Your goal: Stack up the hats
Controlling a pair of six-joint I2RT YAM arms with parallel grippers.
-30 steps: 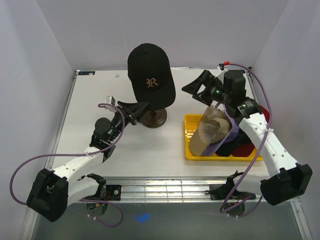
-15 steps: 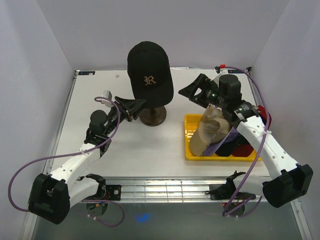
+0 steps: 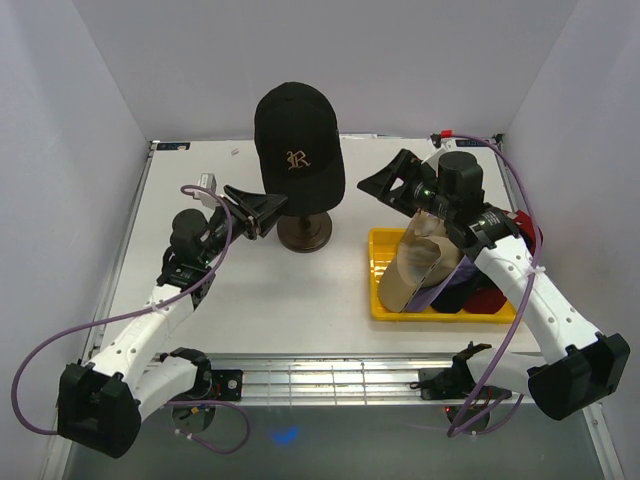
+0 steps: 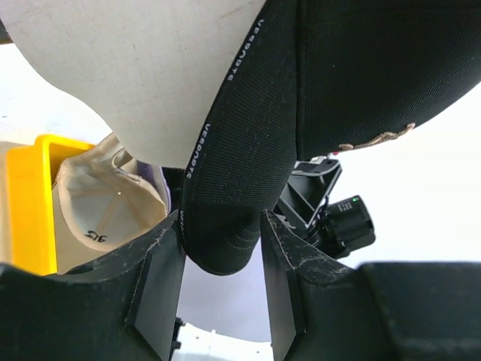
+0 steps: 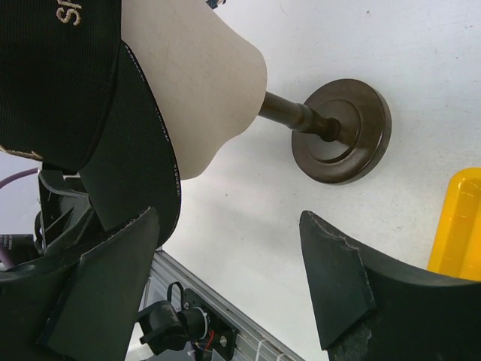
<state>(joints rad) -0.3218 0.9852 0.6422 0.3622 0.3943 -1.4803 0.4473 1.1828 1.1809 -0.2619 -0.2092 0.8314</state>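
Observation:
A black cap [image 3: 300, 150] with a gold logo sits on the beige mannequin head [image 5: 203, 83]. My left gripper [image 3: 262, 205] is at its lower left. In the left wrist view its fingers [image 4: 161, 263] press both sides of the cap's brim [image 4: 225, 188]. My right gripper [image 3: 385, 185] is open and empty to the right of the cap, and one finger [image 5: 113, 263] is close to the brim. A tan cap [image 3: 415, 265], a lavender cap [image 3: 447, 285], a dark cap [image 3: 460, 297] and a red cap [image 3: 492, 298] lie piled in the yellow tray [image 3: 378, 305].
The mannequin head stands on a dark round base [image 3: 305, 233] at mid-table. The yellow tray also shows in the left wrist view [image 4: 30, 203] with the tan cap [image 4: 105, 203] in it. White walls enclose the table on three sides.
The black cap has barely moved on the head, its logo shifting slightly up and left. My left arm has swung left while its gripper stays at the brim. My right gripper moved slightly left.

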